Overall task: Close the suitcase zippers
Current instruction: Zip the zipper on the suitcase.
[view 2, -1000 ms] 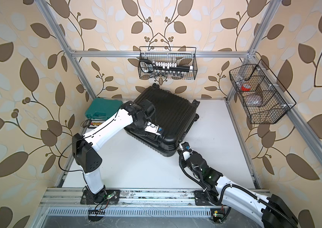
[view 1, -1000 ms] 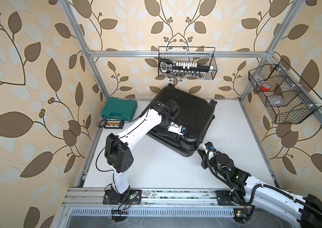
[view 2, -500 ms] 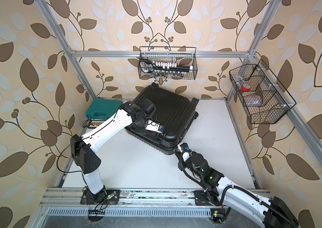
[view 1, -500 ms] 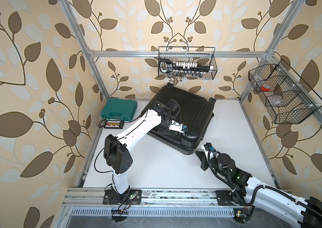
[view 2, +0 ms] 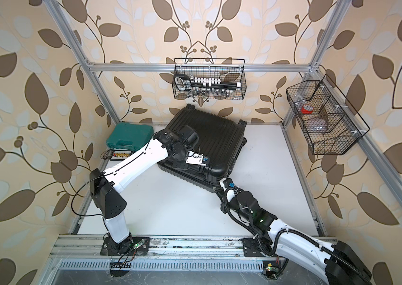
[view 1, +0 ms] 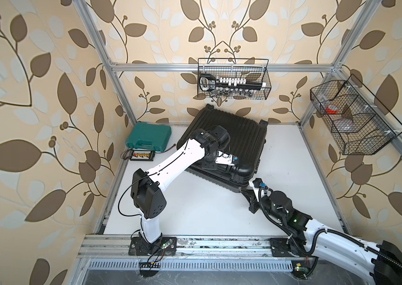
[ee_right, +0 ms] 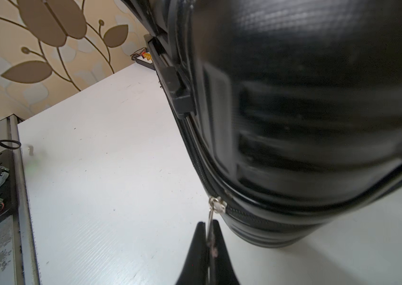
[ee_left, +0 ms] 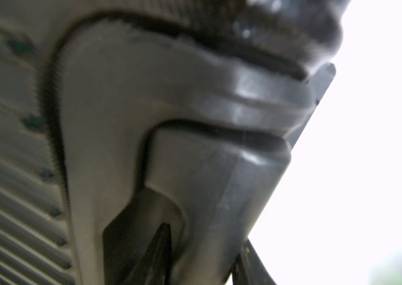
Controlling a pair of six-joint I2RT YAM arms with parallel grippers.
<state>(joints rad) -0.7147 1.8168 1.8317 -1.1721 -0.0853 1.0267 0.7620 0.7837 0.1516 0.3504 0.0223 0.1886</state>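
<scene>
Since a second ago the right gripper [ee_right: 209,225] has crept a little leftward in both top views, in against the near corner of the suitcase [view 1: 240,133]. One black ribbed suitcase lies flat and closed on the white table [view 1: 207,212], toward the back wall and set at an angle. Two of its wheels show at the far end.

Two arms are at work. In the right wrist view, the right gripper's two fingers are pressed together on the tab of the one zipper pull [ee_right: 217,203] in sight. The pull sits on the zipper track [ee_right: 198,158] where the track bends round the near corner.

The left gripper [view 1: 232,161] rests on the shell's top near that same corner. Its wrist view is blurred, but it is partly open, most likely gripping the part of the suitcase between its fingers.

One teal tool case [view 1: 148,134] sits just beside the suitcase, by the left wall. Two wire baskets hang on the frame, one at the back [view 1: 234,79] and one on the right [view 1: 357,118].
</scene>
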